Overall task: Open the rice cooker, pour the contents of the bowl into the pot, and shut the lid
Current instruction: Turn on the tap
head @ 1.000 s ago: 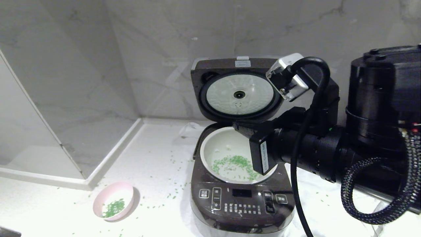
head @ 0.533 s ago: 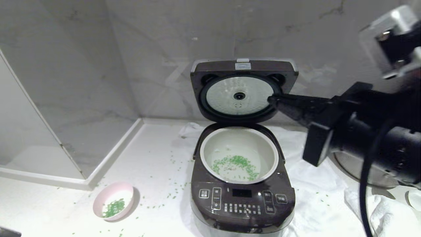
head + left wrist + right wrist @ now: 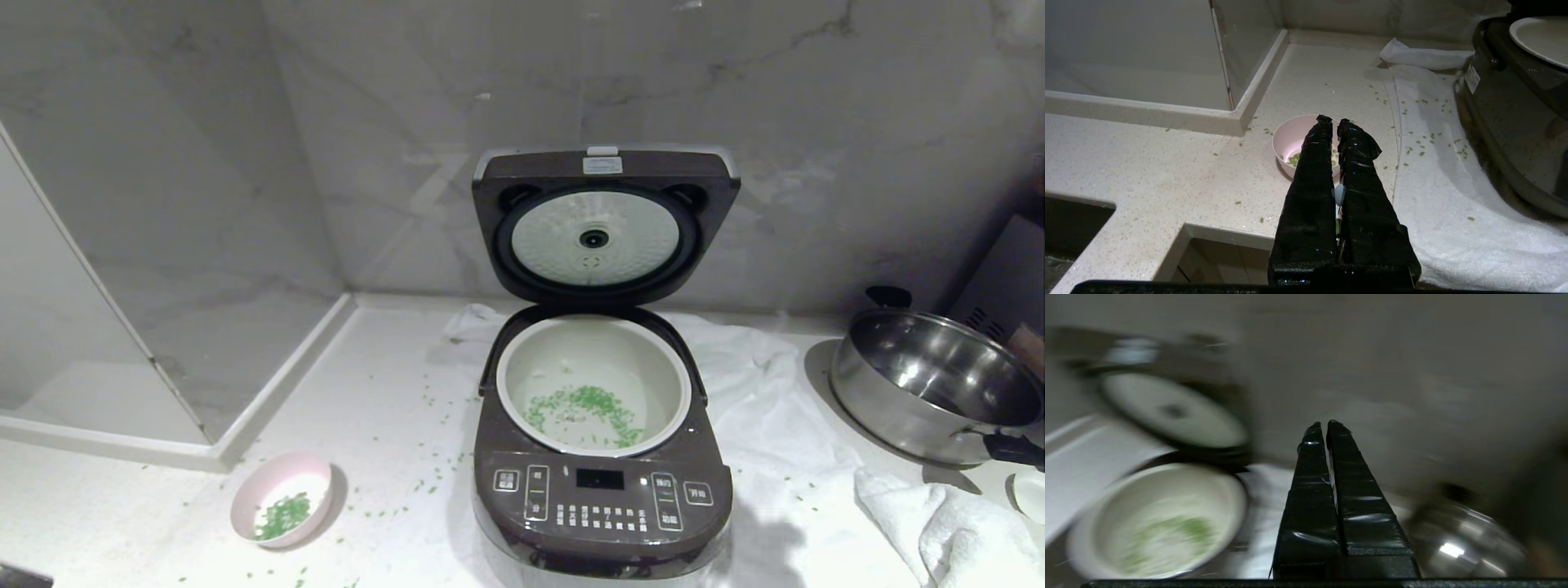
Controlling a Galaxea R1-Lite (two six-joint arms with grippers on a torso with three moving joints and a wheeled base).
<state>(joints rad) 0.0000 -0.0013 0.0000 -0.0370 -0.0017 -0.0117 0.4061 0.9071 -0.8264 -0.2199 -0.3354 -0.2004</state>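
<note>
With green bits already in the round pale pot (image 3: 593, 384) of the dark brown rice cooker (image 3: 602, 498), its hinged lid (image 3: 606, 224) upright, and the right gripper clenched on nothing and the left gripper on something small, a push landing off-centre could slide the cooker on the white towel (image 3: 767, 457) instead of latching.

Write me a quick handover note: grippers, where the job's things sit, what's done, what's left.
Left gripper: jaws shut on something small, near the bowl.
Right gripper: jaws shut, empty, out of the head view, off to the side of the cooker.
Rice cooker: on the white towel, lid standing fully open.
Pot: seated in the cooker, green contents inside.
Bowl: upright on the counter left of the cooker, some green bits in it; more bits scattered around.
Done: opening, most of the pour.
Left: close the lid.
</note>
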